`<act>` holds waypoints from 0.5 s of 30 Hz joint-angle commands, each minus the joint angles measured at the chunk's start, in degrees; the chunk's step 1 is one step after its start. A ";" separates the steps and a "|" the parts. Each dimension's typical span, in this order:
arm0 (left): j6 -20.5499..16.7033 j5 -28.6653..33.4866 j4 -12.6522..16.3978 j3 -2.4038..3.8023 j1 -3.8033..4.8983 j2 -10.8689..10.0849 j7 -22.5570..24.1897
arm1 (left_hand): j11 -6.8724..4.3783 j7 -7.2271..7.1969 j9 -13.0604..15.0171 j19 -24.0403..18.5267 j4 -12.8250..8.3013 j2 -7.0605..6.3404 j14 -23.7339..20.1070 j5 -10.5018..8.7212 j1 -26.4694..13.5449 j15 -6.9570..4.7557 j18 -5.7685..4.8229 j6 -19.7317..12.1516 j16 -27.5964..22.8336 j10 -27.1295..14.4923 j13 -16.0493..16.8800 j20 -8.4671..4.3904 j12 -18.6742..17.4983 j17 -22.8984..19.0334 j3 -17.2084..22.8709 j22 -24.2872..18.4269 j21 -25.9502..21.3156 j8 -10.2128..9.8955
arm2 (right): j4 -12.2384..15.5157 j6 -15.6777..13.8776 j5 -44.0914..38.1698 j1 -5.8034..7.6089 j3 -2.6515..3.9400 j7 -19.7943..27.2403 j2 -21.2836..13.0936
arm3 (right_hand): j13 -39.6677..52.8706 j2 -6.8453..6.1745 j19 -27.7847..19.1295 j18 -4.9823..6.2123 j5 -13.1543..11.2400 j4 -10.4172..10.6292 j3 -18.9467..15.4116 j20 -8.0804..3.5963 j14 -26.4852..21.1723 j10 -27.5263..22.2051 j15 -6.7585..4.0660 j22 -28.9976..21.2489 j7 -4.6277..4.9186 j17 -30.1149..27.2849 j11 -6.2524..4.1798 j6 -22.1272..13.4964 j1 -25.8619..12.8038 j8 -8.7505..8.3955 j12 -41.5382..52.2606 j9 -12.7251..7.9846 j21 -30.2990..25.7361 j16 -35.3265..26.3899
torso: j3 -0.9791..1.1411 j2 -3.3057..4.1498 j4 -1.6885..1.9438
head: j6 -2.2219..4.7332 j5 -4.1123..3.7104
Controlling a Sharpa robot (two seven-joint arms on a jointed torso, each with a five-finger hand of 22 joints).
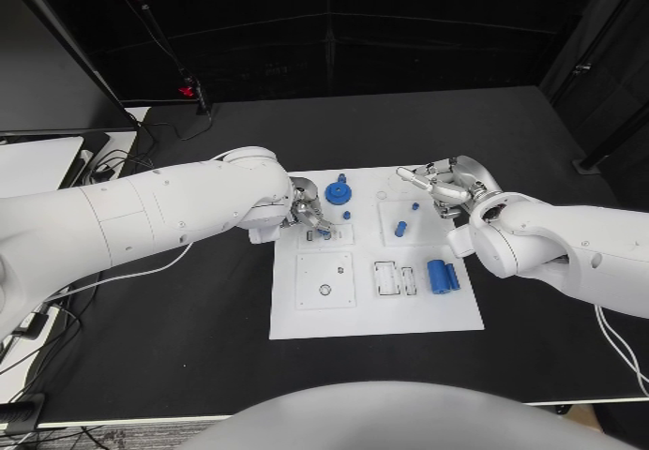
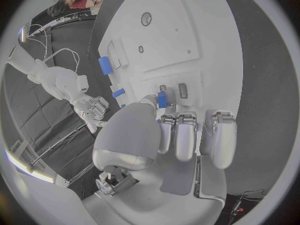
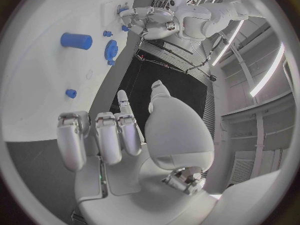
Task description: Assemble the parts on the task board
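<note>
Parts lay scattered over the task board [image 1: 376, 314] mid-table: blue gear [image 1: 339, 195] near the far edge, short blue peg [image 1: 401, 226] mid-board, larger blue cylinder [image 1: 437, 275] toward the right side beside empty slots. Left hand [image 1: 306, 212] poised over the board's left portion, pinching a small blue part [image 2: 162, 99] between thumb and fingertips [image 2: 167, 121], other fingers pressed side by side; part upright, just above or touching a small recess, contact not certain. Right hand [image 1: 450, 190] hovering over the far right corner, holding nothing, fingers [image 3: 100, 137] loosely curled side by side, thumb apart.

Judged as the seating step for the pinched part. Best done slowly: part kept upright, lined up squarely over its recess, pressed straight down, pinch released only once seated. Risk: tilt or sideways drag jamming it at the rim.
</note>
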 commanded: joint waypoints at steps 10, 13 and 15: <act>2.71 -1.20 0.13 -0.39 -0.41 -0.29 -2.90 | -0.18 -0.05 0.07 5.98 -1.95 1.94 6.03 -0.39 2.03 -0.29 -0.37 0.23 0.05 6.21 14.92 -0.17 -0.14 15.09 2.59 15.06 0.18 0.02 | 0.16 0.36 0.07 0.06 0.02 0.18 0.02 | 15.08 0.25 5.94 -0.41 0.27 0.03 -0.31 0.15 5.85 6.07 0.07 15.09 0.10 15.08 0.24 -0.50 -0.71 0.45 0.15 0.11 0.16 0.14 | 0.00 0.01 0.03 | -0.02 -0.15; 2.70 -1.20 0.04 -0.39 -0.41 -0.22 -3.05 | -0.18 -0.04 0.07 5.98 -1.93 1.97 6.03 -0.39 1.99 -0.28 -0.37 0.24 0.05 6.21 14.92 -0.17 -0.14 15.09 2.60 15.06 0.18 0.01 | 0.17 0.36 0.07 0.06 0.02 0.16 0.03 | 15.08 0.30 5.94 -0.41 0.27 0.03 -0.32 0.15 5.85 6.07 0.07 15.09 0.10 15.08 0.24 -0.52 -0.73 0.47 0.15 0.11 0.15 0.14 | 0.02 0.03 0.02 | -0.01 0.01; 2.91 -1.20 -0.01 -0.39 -0.42 -0.18 -3.12 | -0.16 -0.03 0.06 5.98 -1.91 2.02 6.03 -0.39 1.92 -0.28 -0.37 0.25 0.05 6.21 14.92 -0.17 -0.14 15.09 2.63 15.06 0.18 0.00 | 0.16 0.34 0.07 0.06 0.02 0.15 0.05 | 15.08 0.30 5.94 -0.41 0.27 0.03 -0.32 0.15 5.85 6.07 0.07 15.09 0.10 15.08 0.24 -0.52 -0.73 0.47 0.15 0.11 0.15 0.14 | 0.04 0.01 0.03 | -0.01 0.04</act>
